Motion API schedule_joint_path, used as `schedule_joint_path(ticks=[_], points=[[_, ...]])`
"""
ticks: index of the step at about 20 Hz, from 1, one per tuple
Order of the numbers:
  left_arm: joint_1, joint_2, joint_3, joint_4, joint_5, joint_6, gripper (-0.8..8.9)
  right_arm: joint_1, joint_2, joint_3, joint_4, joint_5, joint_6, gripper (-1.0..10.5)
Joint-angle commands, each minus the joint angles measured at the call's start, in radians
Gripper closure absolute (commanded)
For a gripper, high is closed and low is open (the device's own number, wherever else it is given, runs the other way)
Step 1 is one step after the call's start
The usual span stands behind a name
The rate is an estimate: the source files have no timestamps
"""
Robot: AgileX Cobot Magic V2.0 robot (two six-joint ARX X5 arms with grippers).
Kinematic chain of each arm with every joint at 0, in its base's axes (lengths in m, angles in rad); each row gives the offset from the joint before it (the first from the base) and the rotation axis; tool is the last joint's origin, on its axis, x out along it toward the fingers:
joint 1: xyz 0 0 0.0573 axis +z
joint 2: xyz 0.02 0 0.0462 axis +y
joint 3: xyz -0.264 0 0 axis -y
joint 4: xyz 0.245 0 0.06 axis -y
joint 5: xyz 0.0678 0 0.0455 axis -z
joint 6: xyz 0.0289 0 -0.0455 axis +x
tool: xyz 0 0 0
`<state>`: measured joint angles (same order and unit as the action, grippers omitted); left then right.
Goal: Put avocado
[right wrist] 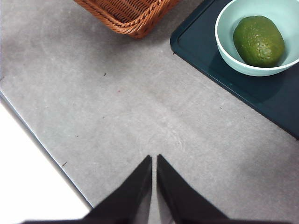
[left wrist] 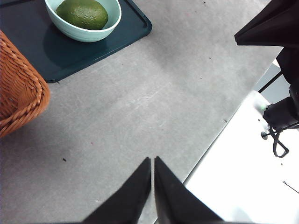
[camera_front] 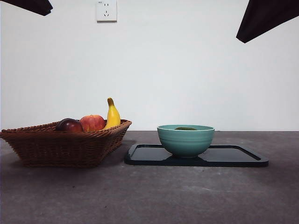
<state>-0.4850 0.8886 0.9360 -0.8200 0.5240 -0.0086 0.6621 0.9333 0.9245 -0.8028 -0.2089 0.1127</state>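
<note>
Table surface [camera_front: 149, 196] in the foreground is bare grey, open across its full width in front of the basket and tray. Obstacles: wicker basket [camera_front: 65, 144] with dark maroon fruit [camera_front: 69, 124], red apple [camera_front: 92, 122] and upright banana [camera_front: 112, 115] rising above its rim; dark tray [camera_front: 233, 156] just beside the basket, a narrow gap between them. Teal bowl [camera_front: 186, 140] stands about the middle of the tray, avocado [right wrist: 259, 40] lying inside, its top just at rim level; bowl mouth is unobstructed from above. The tray's ends are bare. Left gripper [left wrist: 153, 161] and right gripper [right wrist: 154, 158], both with jaws pressed together, hang above bare table well apart from bowl and basket.
</note>
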Motion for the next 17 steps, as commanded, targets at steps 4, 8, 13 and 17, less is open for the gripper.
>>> schedule_joint_path(ticks=[4, 8, 13, 17], points=[[0.012, -0.045, 0.008, 0.069, -0.022, 0.117, 8.05, 0.01, 0.006, 0.008, 0.01, 0.0, 0.011, 9.4], [0.154, -0.175, -0.005, 0.405, -0.214, 0.137, 8.05, 0.01, 0.006, 0.008, 0.01, 0.0, 0.011, 9.4], [0.368, -0.41, -0.192, 0.742, -0.438, 0.169, 8.05, 0.01, 0.006, 0.008, 0.01, 0.0, 0.011, 9.4], [0.448, -0.556, -0.385, 0.808, -0.481, 0.185, 8.05, 0.01, 0.006, 0.008, 0.01, 0.0, 0.011, 9.4]])
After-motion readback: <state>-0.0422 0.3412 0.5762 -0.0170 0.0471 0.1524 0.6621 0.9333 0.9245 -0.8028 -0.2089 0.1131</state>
